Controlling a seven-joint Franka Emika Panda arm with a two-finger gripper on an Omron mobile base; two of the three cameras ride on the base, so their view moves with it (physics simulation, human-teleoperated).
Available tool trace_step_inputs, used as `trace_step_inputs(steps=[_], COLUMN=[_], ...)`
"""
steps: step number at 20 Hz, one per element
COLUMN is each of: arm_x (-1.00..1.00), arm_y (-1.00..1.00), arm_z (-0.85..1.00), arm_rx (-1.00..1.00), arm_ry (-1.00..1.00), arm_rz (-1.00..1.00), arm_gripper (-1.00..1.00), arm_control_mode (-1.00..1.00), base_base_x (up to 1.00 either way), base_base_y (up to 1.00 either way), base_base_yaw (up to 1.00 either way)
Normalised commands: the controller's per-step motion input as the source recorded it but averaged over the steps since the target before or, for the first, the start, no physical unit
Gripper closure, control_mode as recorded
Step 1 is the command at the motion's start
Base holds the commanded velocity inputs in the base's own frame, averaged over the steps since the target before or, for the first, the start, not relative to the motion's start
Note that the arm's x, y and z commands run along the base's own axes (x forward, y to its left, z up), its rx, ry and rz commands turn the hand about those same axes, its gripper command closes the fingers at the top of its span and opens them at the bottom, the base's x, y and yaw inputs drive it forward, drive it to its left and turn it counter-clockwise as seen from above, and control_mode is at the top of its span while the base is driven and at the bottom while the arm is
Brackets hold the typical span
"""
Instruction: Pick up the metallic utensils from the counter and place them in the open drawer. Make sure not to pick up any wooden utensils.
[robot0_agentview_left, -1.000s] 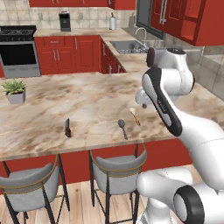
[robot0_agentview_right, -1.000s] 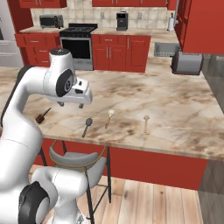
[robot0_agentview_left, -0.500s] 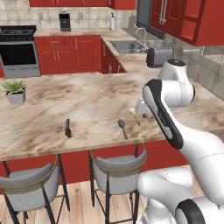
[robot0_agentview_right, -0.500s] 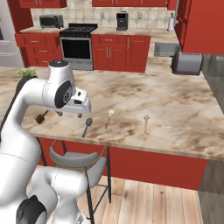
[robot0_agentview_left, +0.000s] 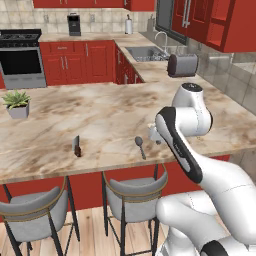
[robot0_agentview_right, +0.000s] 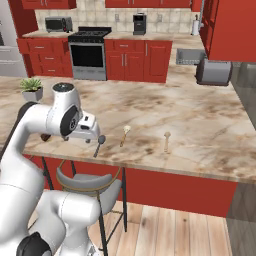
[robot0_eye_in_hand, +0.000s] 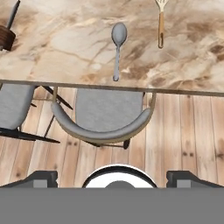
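The metal spoon (robot0_agentview_left: 140, 146) (robot0_agentview_right: 99, 145) (robot0_eye_in_hand: 118, 44) lies on the marbled counter (robot0_agentview_left: 100, 107) (robot0_agentview_right: 200, 120) near its front edge, bowl away from the edge. To its left lies the dark-handled knife (robot0_agentview_left: 76, 146) (robot0_eye_in_hand: 7, 31). Two pale wooden utensils (robot0_agentview_right: 124, 135) (robot0_agentview_right: 166, 141) (robot0_eye_in_hand: 160, 22) rest to the spoon's right. My gripper (robot0_agentview_left: 154, 134) (robot0_agentview_right: 93, 132) (robot0_eye_in_hand: 114, 178) hovers high above the counter's front edge, short of the spoon, open and holding nothing, its fingertips (robot0_eye_in_hand: 41, 177) far apart. The drawer is out of view.
Two grey stools (robot0_agentview_left: 134, 192) (robot0_agentview_left: 32, 212) (robot0_eye_in_hand: 107, 116) stand under the counter's front edge. A potted plant (robot0_agentview_left: 17, 102) (robot0_agentview_right: 32, 89) sits at the far left of the counter and a toaster (robot0_agentview_left: 181, 65) (robot0_agentview_right: 213, 72) at the back right.
My arm has bent lower and the hand has come down and leftward, closer to the spoon at the counter's front edge. The utensils have not moved.
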Motion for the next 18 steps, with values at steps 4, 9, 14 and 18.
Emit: trace_step_inputs(steps=[4, 9, 14, 18], arm_x=[0.30, 0.49, 0.44, 0.49], arm_y=[0.27, 0.21, 0.02, 0.00], arm_z=[-0.12, -0.23, -0.21, -0.36], arm_rx=[0.00, -0.01, 0.00, 0.00], arm_ry=[0.00, 0.00, 0.00, 0.01], arm_rz=[0.00, 0.00, -0.01, 0.00], arm_gripper=[-1.00, -1.00, -1.00, -1.00], arm_control_mode=[-1.00, -1.00, -1.00, -1.00], base_base_x=[0.00, 0.00, 0.00, 0.00], base_base_y=[0.00, 0.00, 0.00, 0.00], base_base_yaw=[0.00, 0.00, 0.00, 0.00])
